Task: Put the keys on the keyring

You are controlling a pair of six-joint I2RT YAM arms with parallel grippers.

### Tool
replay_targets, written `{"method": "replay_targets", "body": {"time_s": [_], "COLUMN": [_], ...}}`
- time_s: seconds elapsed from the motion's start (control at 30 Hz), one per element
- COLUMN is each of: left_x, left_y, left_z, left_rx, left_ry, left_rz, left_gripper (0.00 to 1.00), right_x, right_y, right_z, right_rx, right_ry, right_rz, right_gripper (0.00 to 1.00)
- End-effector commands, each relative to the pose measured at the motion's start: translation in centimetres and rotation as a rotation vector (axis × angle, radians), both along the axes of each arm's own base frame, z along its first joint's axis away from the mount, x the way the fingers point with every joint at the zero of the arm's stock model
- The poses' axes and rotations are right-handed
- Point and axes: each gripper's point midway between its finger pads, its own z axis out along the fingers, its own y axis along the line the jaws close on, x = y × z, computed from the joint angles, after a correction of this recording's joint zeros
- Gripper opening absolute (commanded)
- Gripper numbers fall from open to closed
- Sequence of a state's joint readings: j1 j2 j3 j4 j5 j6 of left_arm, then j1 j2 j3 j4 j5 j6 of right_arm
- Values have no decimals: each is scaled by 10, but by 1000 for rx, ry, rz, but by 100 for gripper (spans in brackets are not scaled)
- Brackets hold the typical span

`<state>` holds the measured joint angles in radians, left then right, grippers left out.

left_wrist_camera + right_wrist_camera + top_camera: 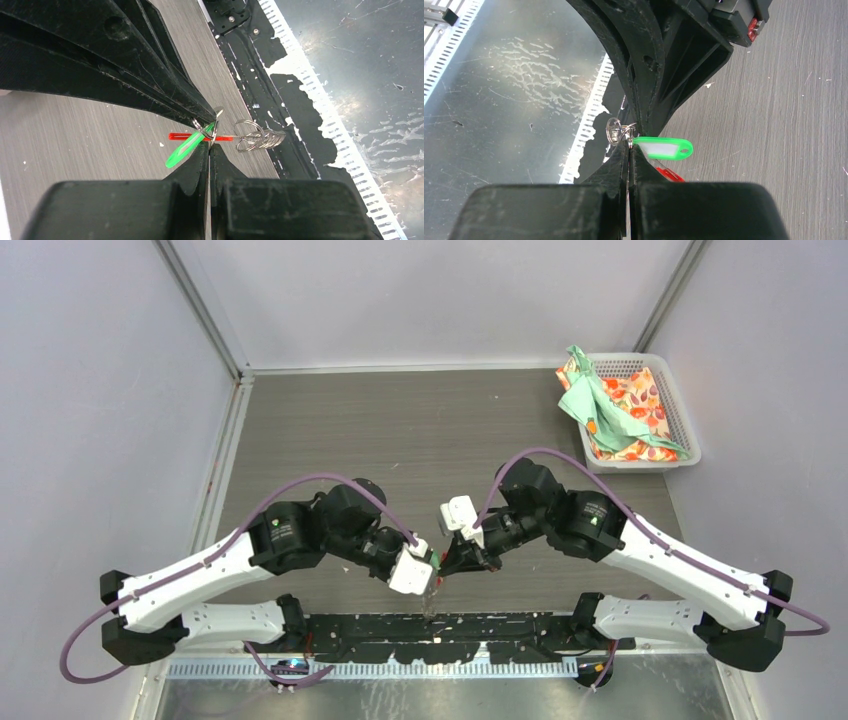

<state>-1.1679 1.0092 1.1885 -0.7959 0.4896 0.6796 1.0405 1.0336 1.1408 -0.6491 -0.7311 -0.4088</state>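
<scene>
The left jaws are pressed together, only a hairline slit showing between their fingertips [197, 162] in the left wrist view. They look clamped on the keyring [257, 136] where its red tab [225, 138] crosses the tips, though the exact contact point is too crowded to make out. The keyring's grey coiled loop hangs free just past those tips, on the side toward the arm bases.

The right jaws are likewise closed tight. Their fingertips [616, 162] pinch the green-tagged key [664, 148] at the end of its tag, which sticks out level to one side, while the red tab peeks out just below it. From the left wrist view the right jaws come in from the upper left and meet the left ones tip to tip. A small silver ring [204, 131] sits between the two pairs of tips, and the green tag slants down from it across the red tab.

From above, the left arm [200, 580] and right arm [660, 560] reach inward, and the keyring and key are held off the worktop [400, 430] near its near edge, midway between the bases.

Well apart, at the far right corner, a pale basket [682, 415] holds a mint-green cloth [590, 400] lying over a floral cloth [645, 405]
</scene>
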Motion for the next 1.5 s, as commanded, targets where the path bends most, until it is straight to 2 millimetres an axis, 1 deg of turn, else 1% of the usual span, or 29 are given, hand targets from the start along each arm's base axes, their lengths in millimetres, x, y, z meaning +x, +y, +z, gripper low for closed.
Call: {"method": "replay_targets", "body": {"time_s": [0.0, 0.33, 1.0, 1.47], "left_x": [11, 23, 28, 32], "left_y": [-8, -7, -5, -2], "left_z": [22, 27, 29, 25], "left_rx": [-98, -130, -150, -143], "left_ry": [-40, 4, 7, 13], "left_rz": [38, 125, 145, 168], "left_gripper": [0, 0, 0, 0], "right_x": [-2, -4, -6, -8], "right_y": [7, 6, 1, -5], "right_z": [20, 17, 15, 17], "right_rx": [83, 89, 77, 79], "right_ry": [-23, -11, -29, -68], "right_rz": [24, 24, 34, 58], "right_gripper": [1, 1, 1, 1]}}
